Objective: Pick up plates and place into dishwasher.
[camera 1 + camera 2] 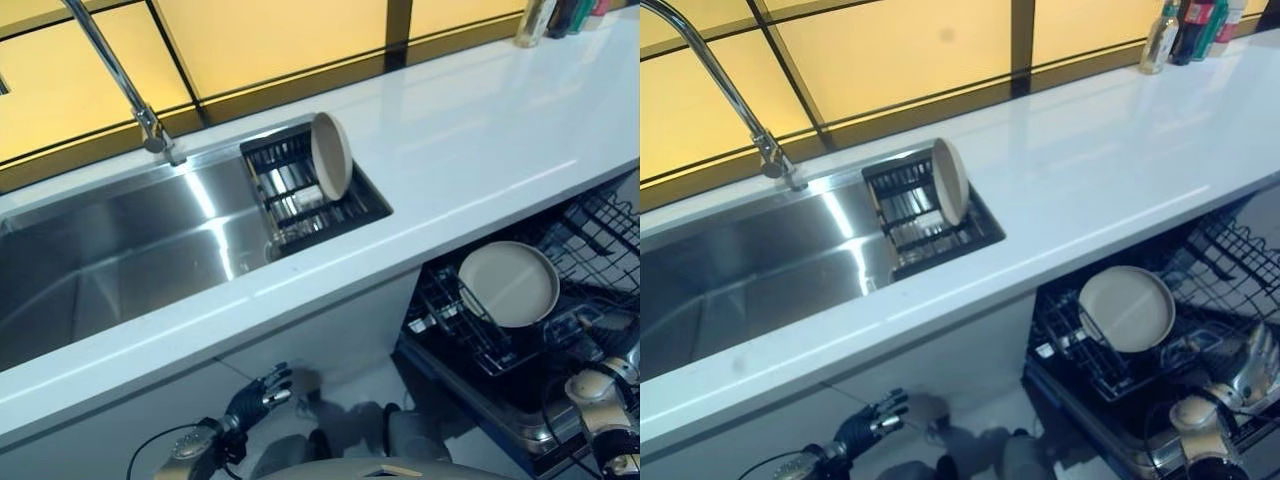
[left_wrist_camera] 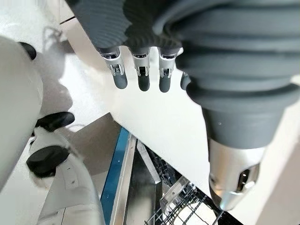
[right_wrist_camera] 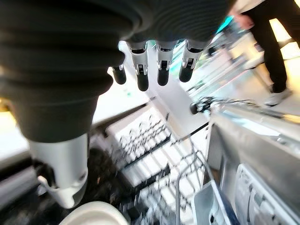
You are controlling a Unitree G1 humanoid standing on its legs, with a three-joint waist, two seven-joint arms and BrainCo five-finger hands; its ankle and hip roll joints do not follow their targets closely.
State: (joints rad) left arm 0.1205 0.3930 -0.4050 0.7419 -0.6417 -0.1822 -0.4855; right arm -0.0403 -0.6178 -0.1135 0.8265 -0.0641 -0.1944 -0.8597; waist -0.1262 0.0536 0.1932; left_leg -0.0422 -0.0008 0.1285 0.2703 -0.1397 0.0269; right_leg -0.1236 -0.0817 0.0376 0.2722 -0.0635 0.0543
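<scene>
One beige plate (image 1: 331, 155) stands on edge in the black drying rack (image 1: 290, 195) at the sink's right end. A second beige plate (image 1: 508, 283) leans in the open dishwasher's lower rack (image 1: 455, 325) under the counter. My right hand (image 1: 1248, 368) hangs over that rack, just right of the second plate and apart from it. Its fingers (image 3: 159, 61) are straight and hold nothing, and a plate rim (image 3: 96, 214) shows below them. My left hand (image 1: 255, 397) hangs low in front of the cabinet, fingers (image 2: 140, 70) relaxed and empty.
A steel sink (image 1: 120, 260) with a tall faucet (image 1: 120, 80) sits in the white counter (image 1: 480, 150). Bottles (image 1: 1185, 25) stand at the counter's far right. The dishwasher's upper wire rack (image 1: 600, 240) juts out at the right. A person (image 3: 272, 42) stands beyond the dishwasher.
</scene>
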